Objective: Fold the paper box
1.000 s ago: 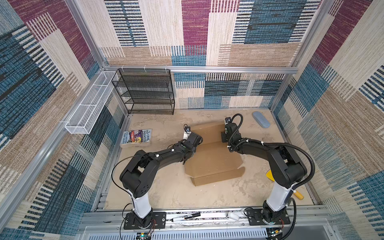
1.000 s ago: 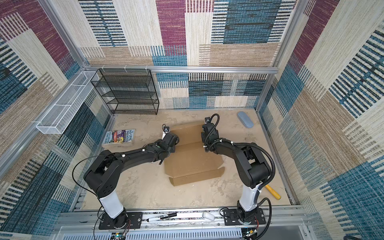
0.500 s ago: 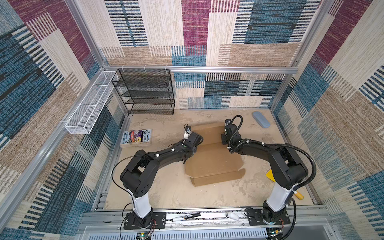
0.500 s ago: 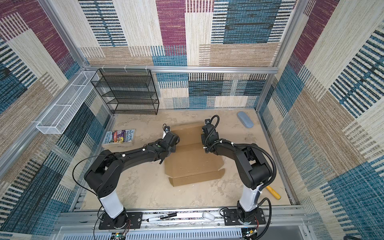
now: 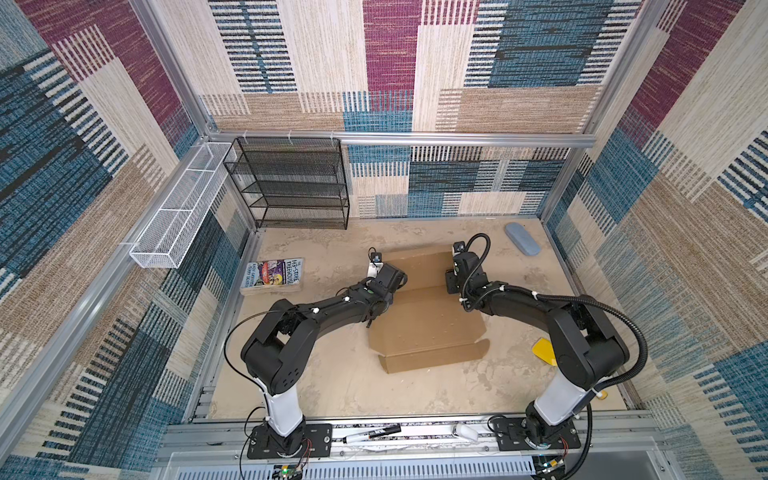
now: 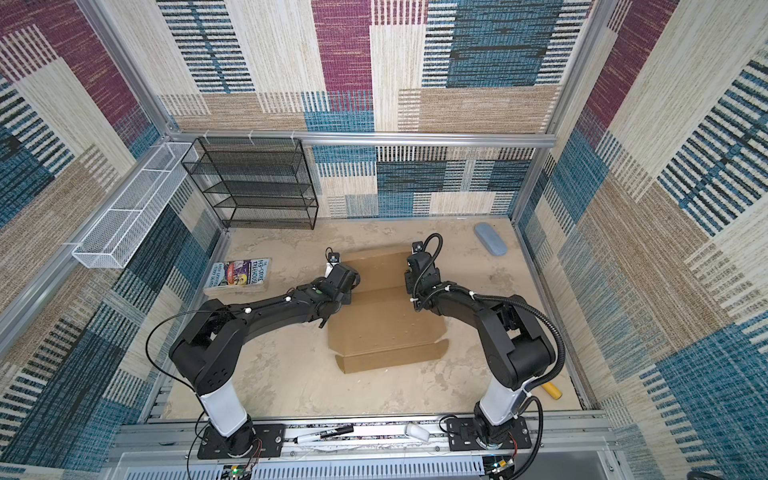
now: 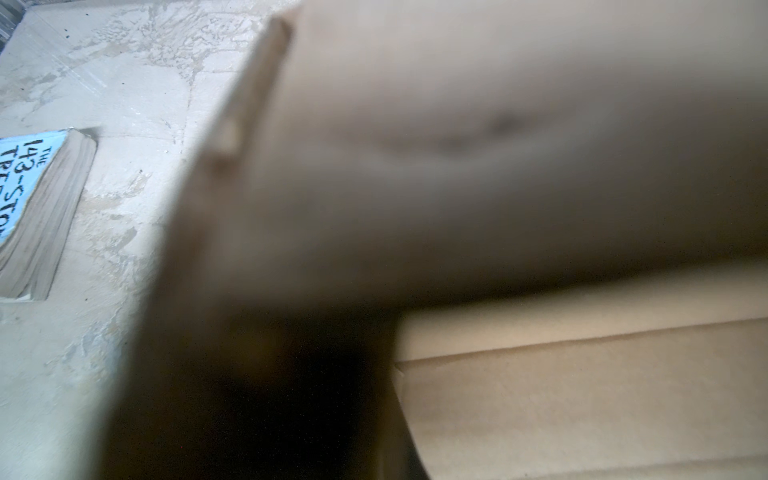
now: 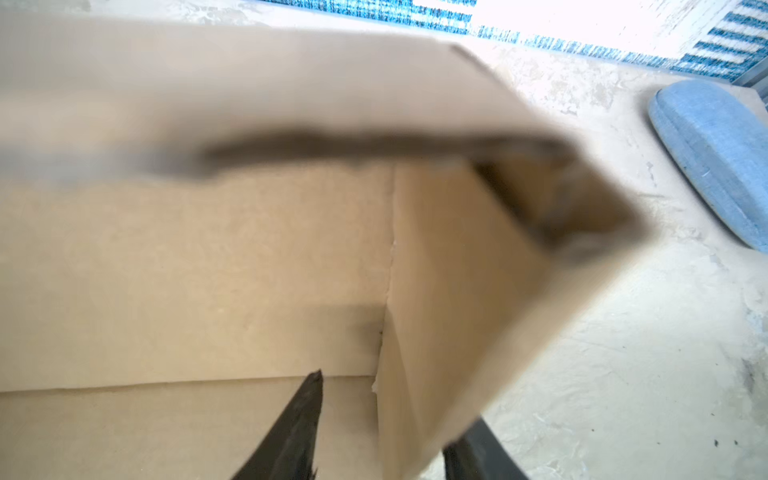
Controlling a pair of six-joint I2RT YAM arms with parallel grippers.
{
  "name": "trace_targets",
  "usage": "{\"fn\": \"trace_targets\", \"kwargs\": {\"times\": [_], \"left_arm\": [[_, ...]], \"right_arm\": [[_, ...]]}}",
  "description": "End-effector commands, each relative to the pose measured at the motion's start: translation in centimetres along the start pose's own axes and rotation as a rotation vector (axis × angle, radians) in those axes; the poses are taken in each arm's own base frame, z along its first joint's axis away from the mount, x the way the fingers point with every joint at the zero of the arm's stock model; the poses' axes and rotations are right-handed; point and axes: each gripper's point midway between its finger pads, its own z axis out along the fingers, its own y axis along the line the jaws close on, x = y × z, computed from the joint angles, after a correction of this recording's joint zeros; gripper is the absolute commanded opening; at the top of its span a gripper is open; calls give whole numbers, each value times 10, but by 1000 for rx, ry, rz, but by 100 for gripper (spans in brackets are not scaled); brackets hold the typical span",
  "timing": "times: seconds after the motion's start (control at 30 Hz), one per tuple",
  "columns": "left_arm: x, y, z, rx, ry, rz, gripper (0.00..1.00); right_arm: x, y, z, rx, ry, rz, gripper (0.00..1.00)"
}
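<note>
Cardboard fills both wrist views: the paper box [image 5: 428, 324] lies mid tabletop [image 5: 332, 382], with the left end effector [image 5: 392, 277] on its left side and the right end effector [image 5: 451, 284] on its right side, both where the far panel meets the base. The left one is pressed together; a blurred flap hides whether it pinches cardboard. The right one's dark fingers [image 8: 299, 424] stand spread, with an upright side flap between them and one finger clear of it. Plain brown and corrugated, the box has a flat base panel, a near flap with tabbed ends lying flat, and a far panel tilted up. Counted: one box, two end effectors, one book [image 5: 272, 275], one blue case [image 5: 523, 239].
</note>
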Motion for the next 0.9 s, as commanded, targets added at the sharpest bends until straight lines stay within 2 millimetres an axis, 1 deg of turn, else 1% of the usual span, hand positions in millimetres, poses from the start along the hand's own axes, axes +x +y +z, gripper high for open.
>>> {"fn": "trace_targets", "kwargs": {"times": [0.0,0.2,0.37,0.47,0.73,0.87], "left_arm": [[2,8,-1,-35,11,9,0],[4,9,0,-37,17,13,0],[4,10,0,-38,18,17,0],[4,9,0,-34,16,17,0],[3,7,0,-26,15,19,0],[3,7,0,-22,14,18,0]], "right_arm": [[-2,2,-2,-13,-5,9,46],[7,7,5,-28,20,14,37],[7,9,9,-34,18,21,30],[7,10,12,-34,23,21,28],[7,11,19,-22,30,19,27],[7,11,22,-18,32,16,19]]}}
